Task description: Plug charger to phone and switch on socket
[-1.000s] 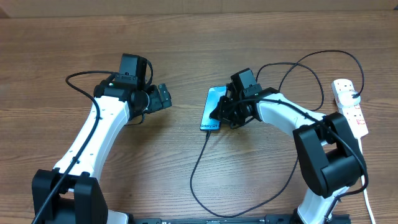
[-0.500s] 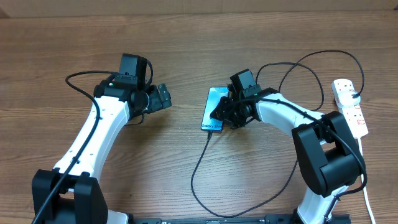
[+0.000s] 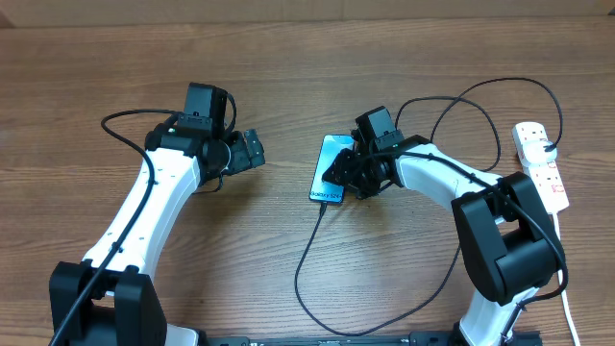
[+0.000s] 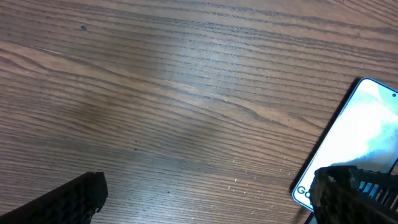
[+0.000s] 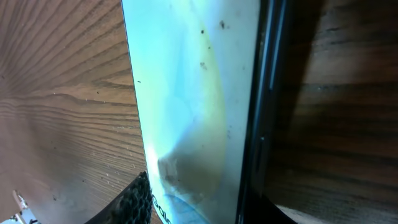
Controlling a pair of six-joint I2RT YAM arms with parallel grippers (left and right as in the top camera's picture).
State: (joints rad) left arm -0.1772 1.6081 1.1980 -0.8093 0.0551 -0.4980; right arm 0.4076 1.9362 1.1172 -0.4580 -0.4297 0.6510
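The phone (image 3: pixel 329 163) lies flat mid-surface (image 3: pixel 288 58), and the charger (image 3: pixel 306 252) seems to meet its near end. The right gripper (image 3: pixel 344 178) sits low against the phone's right edge; whether it grips cannot be told. The left gripper (image 3: pixel 252 151) hangs wide apart, well off to the side. The plug looks seated, so the right arm should let go fully and rise straight up without dragging phone or cable, then cross to the socket (image 3: pixel 541 168) at the far right.
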